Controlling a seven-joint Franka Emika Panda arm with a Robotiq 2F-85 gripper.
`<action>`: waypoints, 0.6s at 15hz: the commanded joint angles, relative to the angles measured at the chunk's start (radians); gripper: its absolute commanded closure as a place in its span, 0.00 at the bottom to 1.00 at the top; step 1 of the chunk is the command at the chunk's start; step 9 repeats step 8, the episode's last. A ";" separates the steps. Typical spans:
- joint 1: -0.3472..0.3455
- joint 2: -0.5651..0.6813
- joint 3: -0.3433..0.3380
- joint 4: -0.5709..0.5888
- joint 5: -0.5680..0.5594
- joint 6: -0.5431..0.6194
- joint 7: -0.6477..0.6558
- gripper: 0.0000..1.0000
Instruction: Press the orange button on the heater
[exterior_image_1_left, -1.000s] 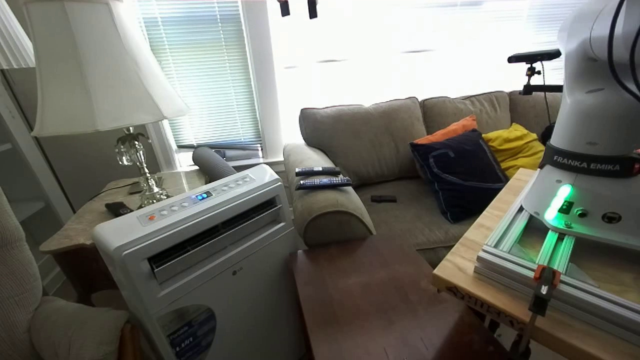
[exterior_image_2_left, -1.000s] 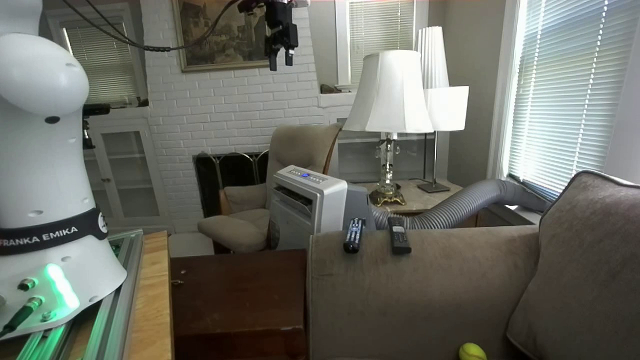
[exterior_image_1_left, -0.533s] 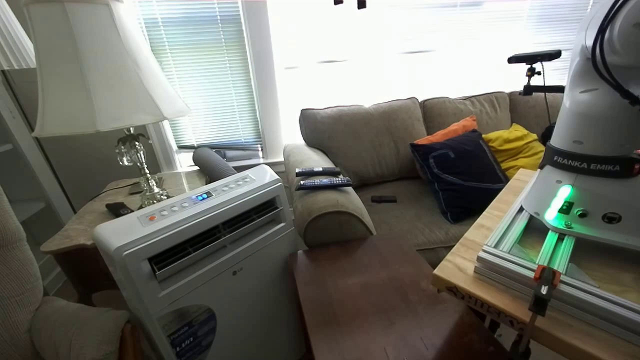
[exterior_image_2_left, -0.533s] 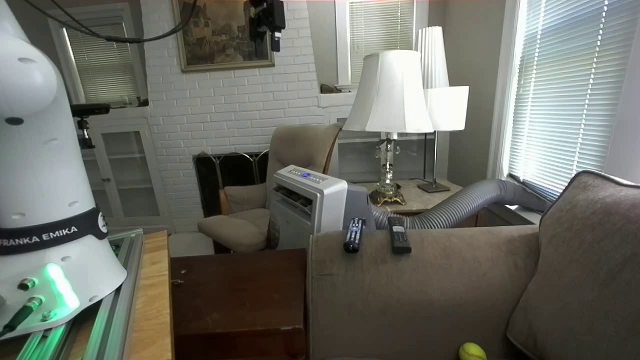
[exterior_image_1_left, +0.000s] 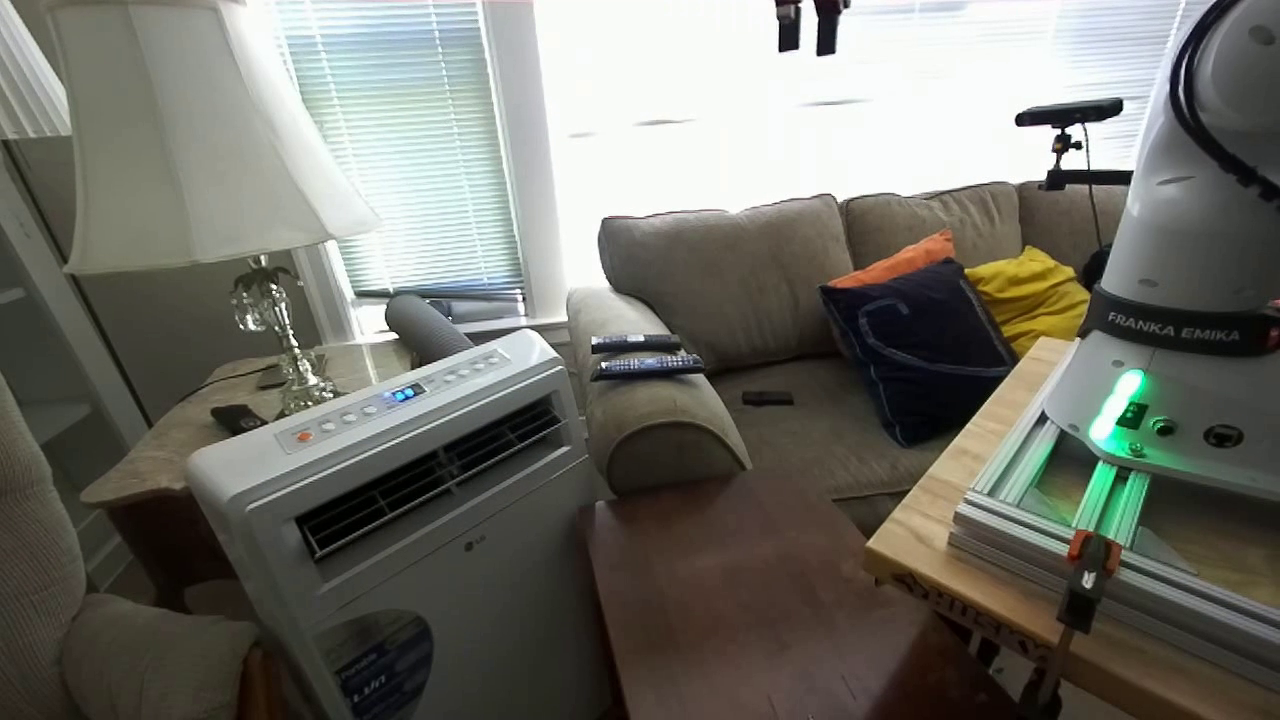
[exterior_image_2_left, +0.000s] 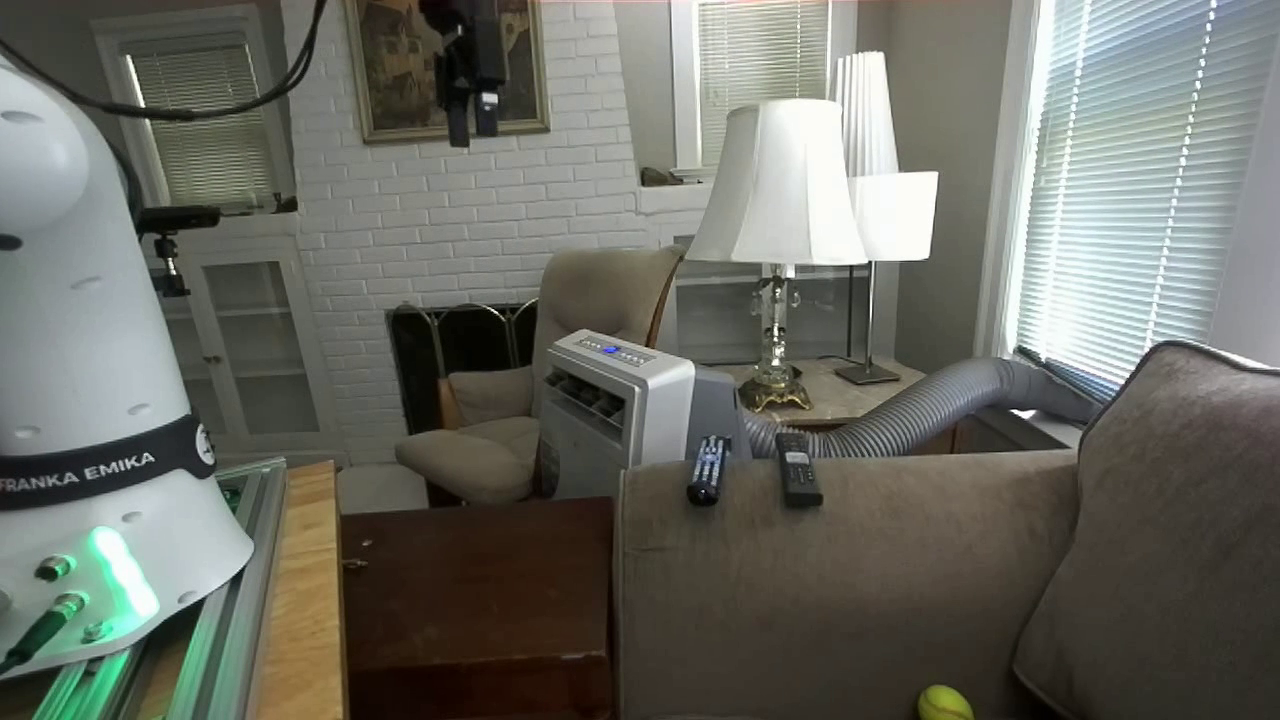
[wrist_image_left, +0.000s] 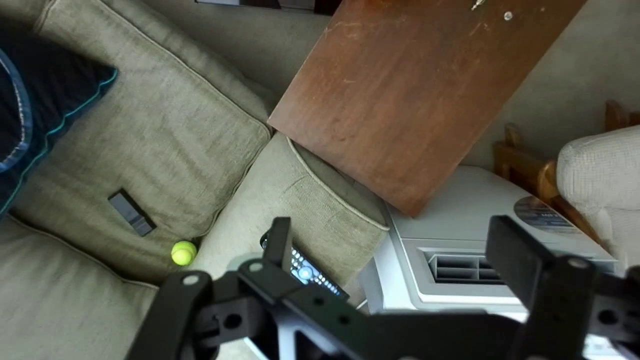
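Note:
The heater (exterior_image_1_left: 500, 580) is a white boxy LG unit with a slatted vent (exterior_image_1_left: 435, 475). It also stands beside the armchair in an exterior view (exterior_image_2_left: 660, 410). Its top panel holds a lit blue display (exterior_image_1_left: 405, 393) and a small orange button (exterior_image_1_left: 304, 436) at one end. My gripper (exterior_image_1_left: 808, 48) is high above the dark wooden surface, well apart from the heater; it also shows against the brick wall (exterior_image_2_left: 472, 140). In the wrist view my gripper (wrist_image_left: 390, 225) is open, with nothing between its fingers. The heater front (wrist_image_left: 450, 220) shows far below; the orange button is hidden there.
A lamp (exterior_image_1_left: 200, 140) stands behind the heater. A brown wooden chest (exterior_image_1_left: 740, 590) lies between heater and robot table (exterior_image_1_left: 920, 520). The sofa arm (exterior_image_1_left: 660, 430) bears two remotes (exterior_image_1_left: 648, 366). An armchair (exterior_image_2_left: 600, 300) and a grey hose (exterior_image_2_left: 900, 410) flank the heater.
My gripper has moved away from above the heater, towards the robot base; it came down a little. The heater's vent slats have turned and the opening shows more.

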 joint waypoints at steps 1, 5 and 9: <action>-0.037 -0.022 0.032 -0.028 0.016 0.004 -0.016 0.00; -0.044 -0.013 0.040 -0.013 0.014 0.003 -0.014 0.00; -0.046 -0.009 0.040 -0.012 0.014 0.003 -0.014 0.00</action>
